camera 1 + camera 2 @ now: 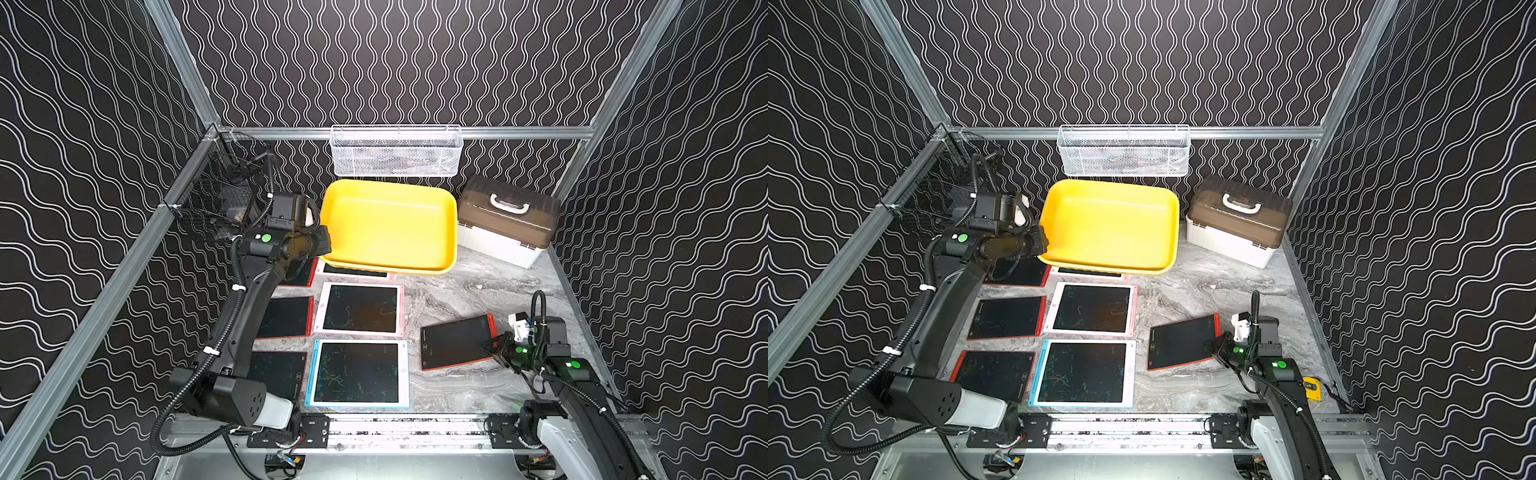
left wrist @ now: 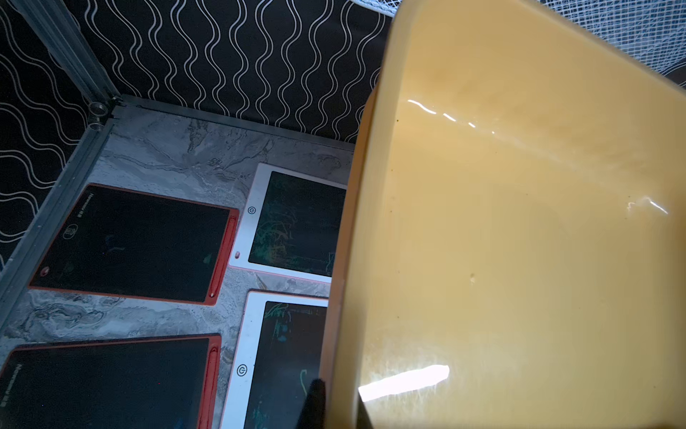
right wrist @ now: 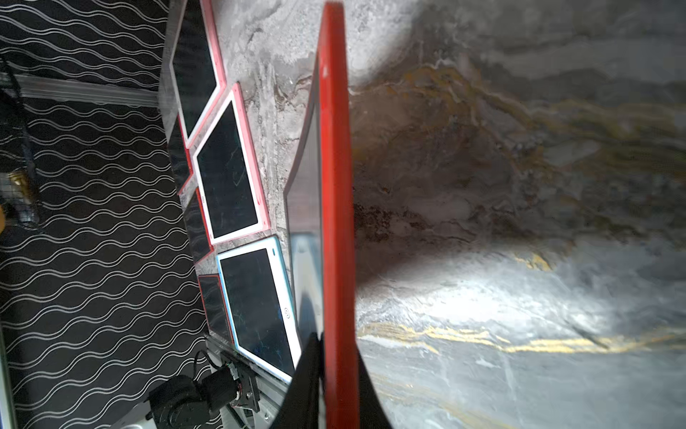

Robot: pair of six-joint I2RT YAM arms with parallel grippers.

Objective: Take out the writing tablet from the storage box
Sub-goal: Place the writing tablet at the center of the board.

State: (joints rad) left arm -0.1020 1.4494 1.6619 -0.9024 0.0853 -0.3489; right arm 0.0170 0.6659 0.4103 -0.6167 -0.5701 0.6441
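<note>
Left wrist view is giving me the closest look at my left gripper (image 2: 339,408): it is pinching the rolled rim of the yellow storage box (image 2: 519,241). One dark finger (image 2: 314,399) is showing outside the wall, and the glossy inside is looking bare. Both top views are adding what that close view is missing: the storage box is tilting, its near rim overhanging a white-framed tablet (image 1: 353,272) on the marble table (image 1: 457,286). Moving right, the red writing tablet (image 1: 455,343) is lying out of the storage box and well apart from it, with my right gripper (image 1: 496,348) at its right edge. Right wrist view is showing what the top views are hiding: black fingers (image 3: 308,382) are sitting against both faces of the thin red frame, so I am reading that gripper as clamped on it. A shadow beneath is suggesting this edge is riding just off the table. I am judging the tablet light, stiff and thin, its screen slick and easily marked, so I am wanting my hold on the red frame strip, never the screen
</note>
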